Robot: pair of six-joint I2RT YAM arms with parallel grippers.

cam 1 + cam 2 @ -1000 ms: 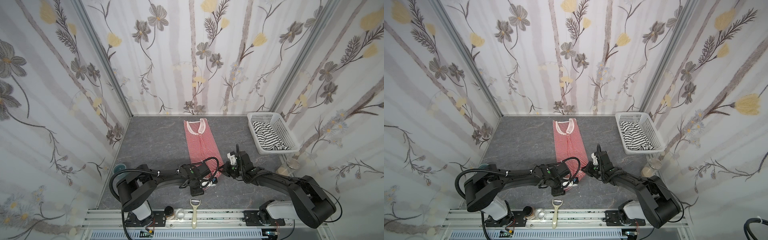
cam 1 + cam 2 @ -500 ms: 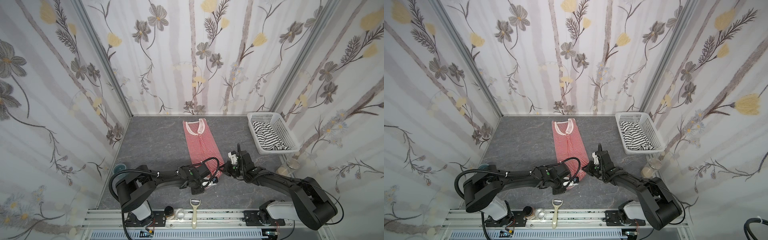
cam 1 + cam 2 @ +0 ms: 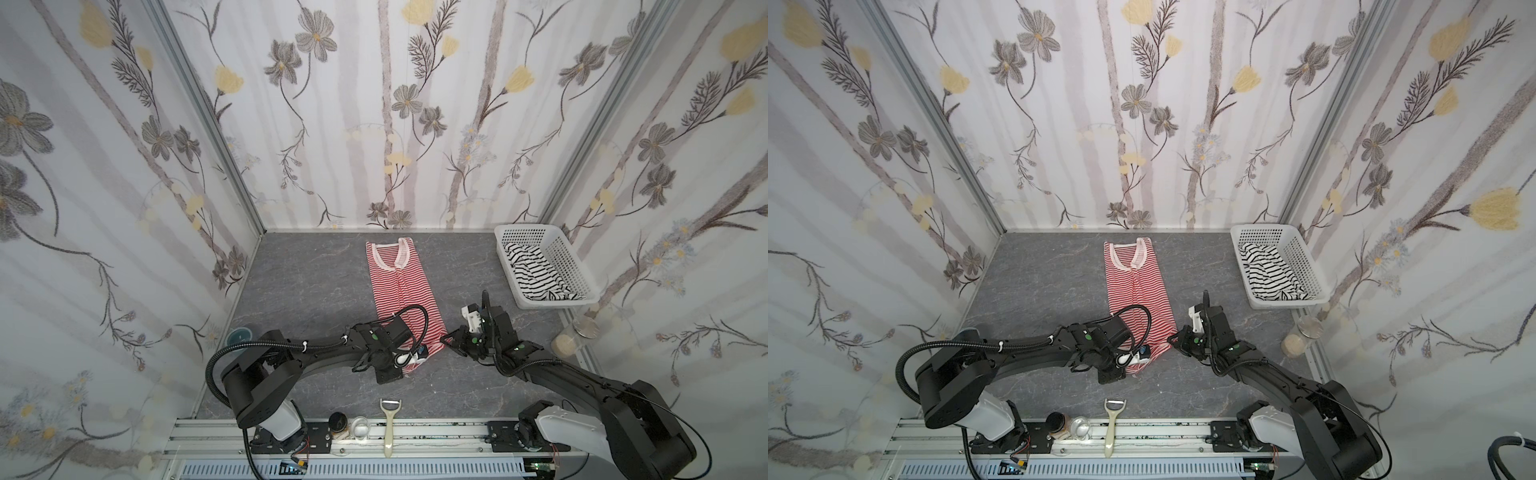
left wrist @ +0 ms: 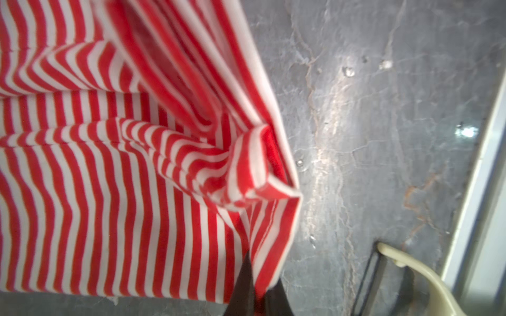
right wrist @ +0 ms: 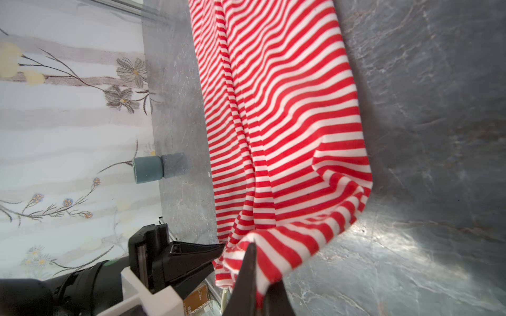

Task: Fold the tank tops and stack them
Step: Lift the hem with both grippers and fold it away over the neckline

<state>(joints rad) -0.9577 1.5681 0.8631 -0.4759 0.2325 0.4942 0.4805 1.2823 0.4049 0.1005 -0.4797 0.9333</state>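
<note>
left gripper [image 3: 413, 360], right gripper [image 3: 445, 339] closed (low)

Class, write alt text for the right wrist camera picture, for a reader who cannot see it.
A red-and-white striped tank top lies stretched along a grey stone-look table, its near hem lifted where the right claw pinches one corner. The left claw grips the hem beside it; a small teal cup stands by the flowered wall.

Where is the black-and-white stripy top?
In both top views the black-and-white top lies crumpled inside the white basket on the right side, to the right of the red-and-white top.
</note>
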